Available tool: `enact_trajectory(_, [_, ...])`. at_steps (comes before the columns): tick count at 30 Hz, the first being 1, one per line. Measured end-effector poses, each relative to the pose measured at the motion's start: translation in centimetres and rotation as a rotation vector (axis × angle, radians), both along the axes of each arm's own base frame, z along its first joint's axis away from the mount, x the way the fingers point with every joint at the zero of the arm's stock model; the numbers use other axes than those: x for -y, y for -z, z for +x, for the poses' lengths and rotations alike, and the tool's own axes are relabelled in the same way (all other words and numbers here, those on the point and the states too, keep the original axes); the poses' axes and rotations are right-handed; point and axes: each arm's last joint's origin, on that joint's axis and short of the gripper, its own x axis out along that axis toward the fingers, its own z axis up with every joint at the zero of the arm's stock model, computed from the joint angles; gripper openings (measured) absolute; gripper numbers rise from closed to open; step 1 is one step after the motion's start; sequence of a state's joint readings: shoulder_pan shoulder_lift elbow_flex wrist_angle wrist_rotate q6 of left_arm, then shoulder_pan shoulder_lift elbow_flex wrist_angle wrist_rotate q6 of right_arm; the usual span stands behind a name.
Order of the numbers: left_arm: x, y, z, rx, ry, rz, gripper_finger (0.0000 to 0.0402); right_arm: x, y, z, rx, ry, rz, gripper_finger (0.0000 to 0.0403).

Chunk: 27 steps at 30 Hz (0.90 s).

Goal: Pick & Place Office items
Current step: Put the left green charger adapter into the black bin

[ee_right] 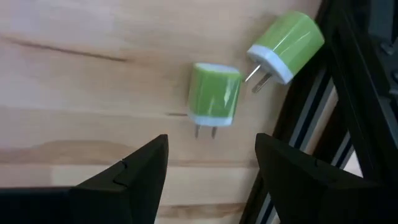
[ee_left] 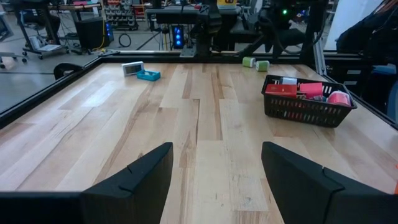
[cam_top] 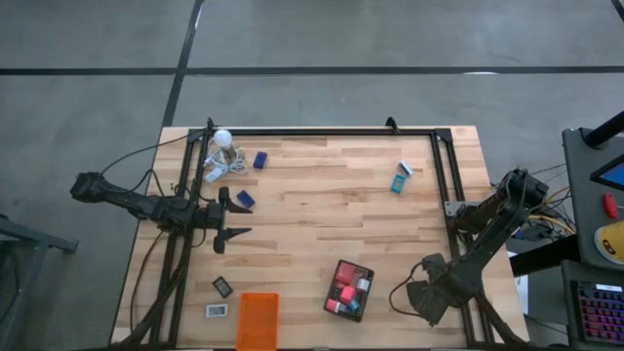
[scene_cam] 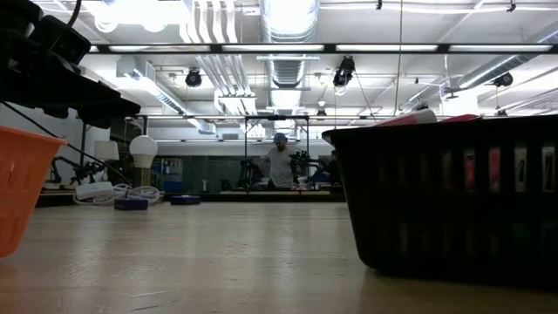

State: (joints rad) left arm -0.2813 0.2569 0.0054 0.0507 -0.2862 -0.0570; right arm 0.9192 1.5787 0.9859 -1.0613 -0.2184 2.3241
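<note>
My left gripper [cam_top: 240, 219] [ee_left: 214, 177] hovers open over the table's left half, touching nothing. My right gripper [cam_top: 402, 295] [ee_right: 211, 168] is open near the right frame rail, just above two green plug chargers [ee_right: 214, 96] [ee_right: 286, 46] that lie on the wood. The black basket [cam_top: 349, 290] [ee_left: 308, 102] holds red, pink and white pieces. Lying loose on the table are two dark blue blocks [cam_top: 260, 160] [cam_top: 245, 199], a teal-and-white box [cam_top: 401, 179] [ee_left: 148, 75], and small black and white rectangles [cam_top: 222, 286] [cam_top: 216, 310].
An orange tray [cam_top: 257, 320] [scene_cam: 22, 183] sits at the near edge, left of the basket. A white bulb with a coiled cable [cam_top: 222, 146] lies at the far left corner. A black frame rail [cam_top: 441, 175] borders the table. Bare wood lies in the middle. A person stands far behind [scene_cam: 279, 161].
</note>
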Motion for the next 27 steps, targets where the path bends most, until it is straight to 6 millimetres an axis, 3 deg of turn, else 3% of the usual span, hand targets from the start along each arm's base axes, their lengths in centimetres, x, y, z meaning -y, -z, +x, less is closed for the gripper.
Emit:
enact_trajectory(20, [0.0, 0.0, 0.0, 0.000, 0.000, 0.000, 0.0252, 1.4, 4.0, -1.0, 0.010, 0.006, 0.001, 0.0237])
enact_trajectory(27, [0.0, 0.0, 0.0, 0.000, 0.000, 0.000, 0.0252, 1.6, 4.4, -1.1, 0.013, 0.004, 0.004, 0.0237])
